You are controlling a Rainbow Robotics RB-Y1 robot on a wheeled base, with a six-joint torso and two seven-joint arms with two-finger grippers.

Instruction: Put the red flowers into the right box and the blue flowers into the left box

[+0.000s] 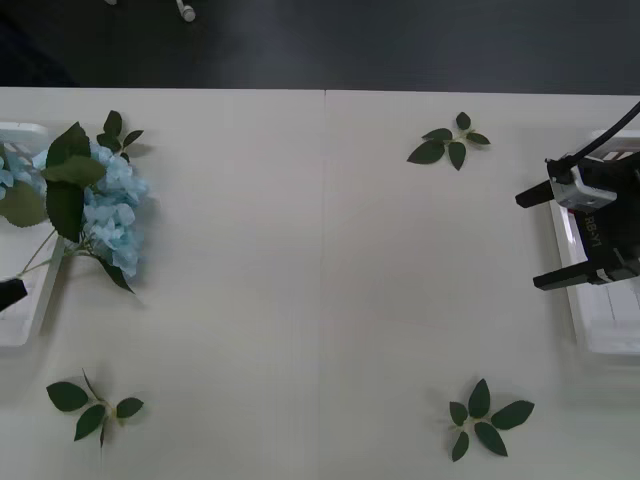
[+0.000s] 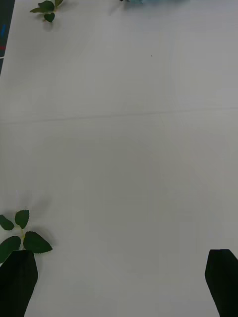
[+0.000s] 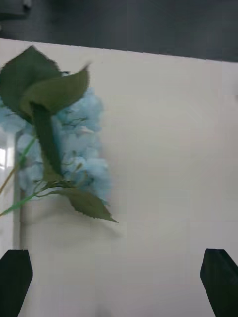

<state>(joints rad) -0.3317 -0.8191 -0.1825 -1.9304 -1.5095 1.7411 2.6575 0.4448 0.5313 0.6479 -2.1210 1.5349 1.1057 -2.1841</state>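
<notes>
The blue flowers lie across the inner rim of the left box, their heads partly over the table and their stems leaning into the tray. In the left wrist view the blue flowers sit ahead of my open, empty left gripper; one of its black fingers shows over the left box. My right gripper hangs open and empty over the inner edge of the right box. The red flowers are out of view.
Loose leaf sprigs lie on the white table at the far right, near right and near left. A dark floor runs beyond the table's far edge.
</notes>
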